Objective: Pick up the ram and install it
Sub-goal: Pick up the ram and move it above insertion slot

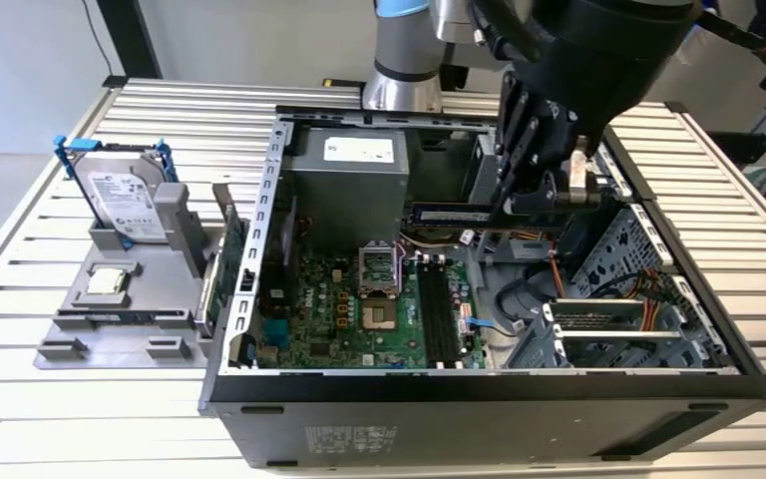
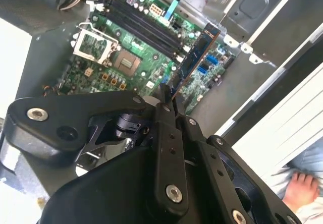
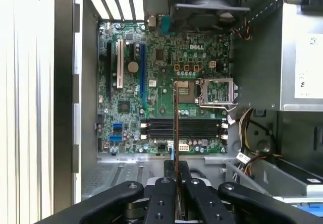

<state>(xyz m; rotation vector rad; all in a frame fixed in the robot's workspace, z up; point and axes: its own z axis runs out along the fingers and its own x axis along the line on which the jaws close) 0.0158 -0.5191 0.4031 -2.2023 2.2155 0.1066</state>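
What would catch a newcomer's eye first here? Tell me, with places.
The ram, clamped in the arm's jaws, hangs over the green motherboard inside the open computer case. On the exterior view's left, a hard drive in a blue frame stands upright on a grey stand.

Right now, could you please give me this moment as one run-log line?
fingers: shut on ram | ram: held over motherboard, not yet in a slot | case: open
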